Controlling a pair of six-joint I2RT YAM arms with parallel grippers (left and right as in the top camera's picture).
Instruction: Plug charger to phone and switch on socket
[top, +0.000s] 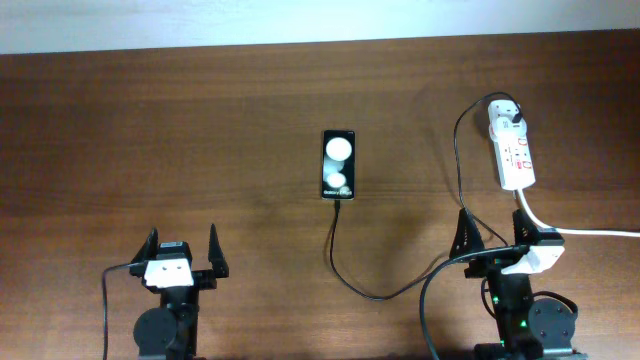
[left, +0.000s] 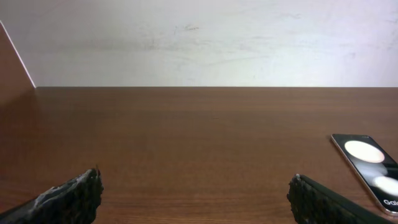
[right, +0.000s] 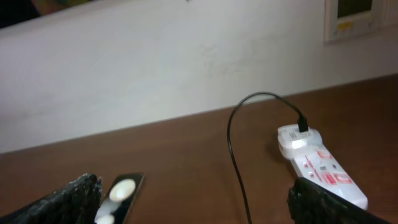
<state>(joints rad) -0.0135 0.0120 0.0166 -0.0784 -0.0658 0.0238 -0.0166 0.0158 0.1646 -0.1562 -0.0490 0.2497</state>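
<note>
The black phone (top: 339, 164) lies flat mid-table, showing two white round spots; it also shows in the left wrist view (left: 368, 168) and the right wrist view (right: 119, 197). The thin black charger cable (top: 345, 268) runs from the phone's near end, curves right and up to a white plug (top: 507, 118) seated in the white socket strip (top: 516, 152), which also shows in the right wrist view (right: 322, 171). The cable tip appears to sit at the phone's near edge. My left gripper (top: 181, 252) is open and empty near the front left. My right gripper (top: 492, 238) is open and empty, just in front of the socket.
The socket's thick white cord (top: 580, 231) runs off to the right past my right gripper. A pale wall (left: 199, 37) borders the table's far edge. Bare brown tabletop (top: 150, 130) lies left of the phone.
</note>
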